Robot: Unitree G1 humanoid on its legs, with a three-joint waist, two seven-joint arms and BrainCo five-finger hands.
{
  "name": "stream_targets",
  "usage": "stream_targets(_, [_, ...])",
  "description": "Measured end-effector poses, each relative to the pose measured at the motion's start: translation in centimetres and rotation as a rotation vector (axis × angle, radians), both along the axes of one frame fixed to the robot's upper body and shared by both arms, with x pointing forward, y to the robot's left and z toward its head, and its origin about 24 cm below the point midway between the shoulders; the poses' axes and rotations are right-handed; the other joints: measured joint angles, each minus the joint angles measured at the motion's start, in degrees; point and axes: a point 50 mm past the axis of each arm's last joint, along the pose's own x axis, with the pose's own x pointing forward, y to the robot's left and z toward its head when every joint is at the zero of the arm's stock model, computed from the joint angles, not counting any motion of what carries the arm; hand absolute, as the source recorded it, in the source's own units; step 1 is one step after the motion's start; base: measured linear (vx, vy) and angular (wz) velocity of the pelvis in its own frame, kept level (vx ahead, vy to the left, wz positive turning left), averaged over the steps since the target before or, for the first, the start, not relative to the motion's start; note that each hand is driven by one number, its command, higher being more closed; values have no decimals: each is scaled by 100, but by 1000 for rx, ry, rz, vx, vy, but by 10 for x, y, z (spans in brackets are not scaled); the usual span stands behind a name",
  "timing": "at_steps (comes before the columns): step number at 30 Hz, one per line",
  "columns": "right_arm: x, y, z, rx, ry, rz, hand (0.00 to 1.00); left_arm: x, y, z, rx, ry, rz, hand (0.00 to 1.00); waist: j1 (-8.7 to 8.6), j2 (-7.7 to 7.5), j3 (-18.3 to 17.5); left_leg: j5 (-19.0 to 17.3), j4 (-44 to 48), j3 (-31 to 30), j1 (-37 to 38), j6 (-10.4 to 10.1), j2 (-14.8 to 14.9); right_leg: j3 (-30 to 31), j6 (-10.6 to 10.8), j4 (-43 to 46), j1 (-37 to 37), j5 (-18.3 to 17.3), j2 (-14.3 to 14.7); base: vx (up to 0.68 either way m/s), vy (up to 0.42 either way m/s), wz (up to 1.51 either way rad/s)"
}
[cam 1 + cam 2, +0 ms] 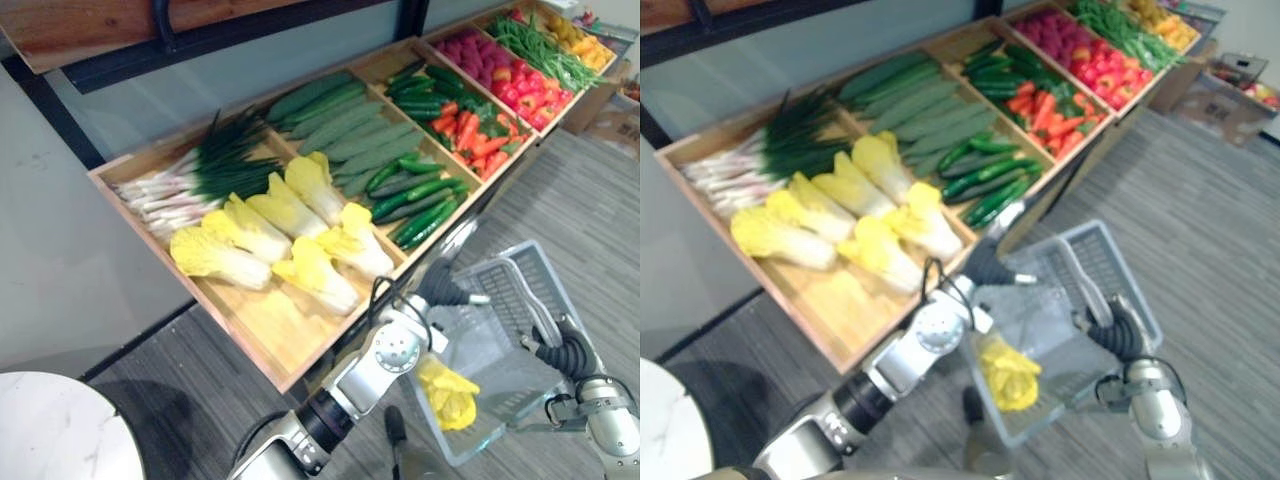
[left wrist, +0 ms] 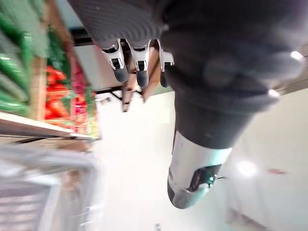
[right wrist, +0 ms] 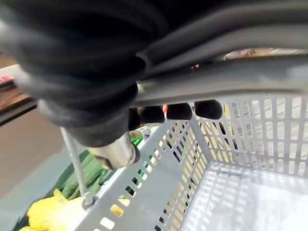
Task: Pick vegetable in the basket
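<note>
Head and wrist views at a wooden shelf (image 1: 262,330) of vegetables. We see the right hand (image 1: 570,355) at the lower right, gripping a grey plastic basket (image 1: 512,290) by its handle (image 3: 231,79). In its wrist view the dark fingertips (image 3: 179,111) curl under the grey bar, closed tight round it, with the slotted basket wall just below.

One yellow cabbage (image 1: 447,393) lies inside the basket, in the corner nearest the robot, partly under the left forearm. We see nothing else in the basket with it.

The left hand (image 1: 442,285) hovers over the basket's far side, close to the front edge of the shelf and just beside the small cucumbers (image 1: 420,200). In its wrist view the fingers (image 2: 138,71) hang loosely extended in a row. They hold nothing and touch nothing.

From the robot's left, the shelf compartments carry:
- spring onions (image 1: 190,180)
- more yellow cabbages (image 1: 280,235)
- long pale green gourds (image 1: 345,125), behind the small cucumbers
- carrots (image 1: 470,135) mixed with dark green pieces

Beyond these lie red, green and yellow produce, which we cannot name with confidence. A white round table (image 1: 60,430) shows at the lower left corner.
</note>
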Motion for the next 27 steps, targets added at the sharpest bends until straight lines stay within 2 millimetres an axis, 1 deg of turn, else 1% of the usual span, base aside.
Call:
stream_targets(1, [-3, -6, -6, -21, 32, -41, 100, -8, 3, 14, -67, -38, -38, 0, 80, 65, -69, 0, -2, -14, 0, 0, -2, -29, 0, 2, 8, 0, -8, 11, -18, 13])
stream_targets(3, [-5, -11, -15, -45, 80, -76, 100, -15, 7, 27, -137, -70, -80, 0, 157, 128, -133, 2, 3, -58, -3, 2, -5, -68, 0, 2, 36, 0, -22, 1, -19, 10])
stream_targets(5, [-7, -14, -19, -49, 108, -100, 100, -17, 11, 31, -170, -70, -95, 0, 160, 159, -151, 5, 4, -147, -11, 5, -2, -158, 1, -4, 100, -1, -39, -26, -25, 18])
stream_targets(7, [-8, -19, -20, -72, 117, -128, 100, -17, 16, 27, -187, -35, -107, 0, 183, 166, -160, 8, 20, -164, -13, 9, -3, -169, 2, -4, 113, -2, -49, -49, -33, 7])
stream_targets(9, [-13, -28, -20, -99, 119, -179, 100, -15, 27, 18, -195, 12, -81, 0, 203, 198, -189, 10, 57, -213, -72, 11, -4, -207, 4, -11, 104, -4, -64, -49, -34, 8])
stream_targets(11, [-17, -35, -22, -97, 132, -226, 100, -11, 36, 15, -210, 34, -48, 0, 206, 227, -217, 18, 92, -274, -123, 10, 0, -263, 3, -12, 102, -4, -75, -26, -27, 13])
stream_targets(12, [-18, -39, -27, -101, 153, -255, 100, -10, 49, 15, -236, 34, -12, 0, 239, 250, -231, 32, 94, -283, -126, 9, 8, -280, 3, -10, 104, -4, -72, -17, -29, 6])
stream_targets(13, [-19, -40, -29, -113, 166, -262, 100, -10, 55, 16, -254, 38, -4, 0, 252, 261, -238, 35, 96, -286, -127, 7, 12, -284, 3, -9, 104, -4, -69, -18, -35, 3])
stream_targets(15, [-22, -44, -42, -103, 212, -296, 100, -11, 77, 17, -314, 43, 53, 0, 282, 283, -252, 47, 101, -304, -129, 2, 21, -304, 2, -5, 115, -3, -68, -6, -25, 4])
stream_targets(16, [-22, -44, -46, -92, 228, -306, 100, -11, 82, 17, -332, 50, 64, 0, 289, 297, -260, 47, 105, -308, -130, 2, 23, -308, 2, -4, 117, -3, -68, -2, -21, 5])
stream_targets(19, [-32, -45, -76, -29, 324, -378, 100, -11, 116, 9, -410, 92, 174, 0, 302, 310, -271, 50, 166, -425, -216, 3, 31, -402, 1, -5, 125, -3, -87, -3, -20, 13])
stream_targets(20, [-35, -46, -82, -25, 348, -396, 100, -11, 122, 7, -424, 98, 206, 0, 311, 312, -272, 50, 181, -447, -235, 3, 34, -428, 1, -7, 131, -3, -91, 1, -13, 18])
stream_targets(21, [-40, -47, -91, -8, 377, -430, 100, -11, 133, 4, -440, 102, 260, 0, 325, 313, -272, 52, 185, -471, -242, 5, 37, -455, 1, -9, 145, -3, -93, 7, -16, 13])
stream_targets(22, [-47, -48, -105, 8, 434, -462, 100, -13, 153, 0, -474, 101, 369, 0, 365, 314, -273, 57, 187, -499, -240, 3, 40, -481, 0, -13, 172, -3, -94, 12, -19, 12])
stream_targets(23, [-52, -49, -113, 22, 470, -485, 100, -14, 165, -3, -490, 96, 432, 0, 400, 315, -273, 59, 187, -522, -231, 3, 40, -499, 0, -20, 199, -3, -96, 13, -17, 11])
stream_targets(24, [-57, -50, -118, 30, 491, -510, 100, -15, 172, -5, -501, 93, 472, 0, 427, 312, -272, 61, 186, -547, -227, 7, 36, -509, -12, -25, 222, -11, -98, 8, -10, 16])
stream_targets(26, [-73, -49, -139, 75, 574, -593, 100, -22, 205, -14, -529, 83, 660, 0, 466, 295, -262, 76, 181, -623, -230, 15, 33, -590, -24, -33, 279, -19, -111, 1, -14, 17])
stream_targets(27, [-75, -47, -143, 84, 589, -606, 100, -23, 212, -17, -535, 85, 707, 0, 472, 296, -262, 79, 181, -636, -229, 16, 31, -604, -24, -43, 296, -19, -115, -1, -15, 12])
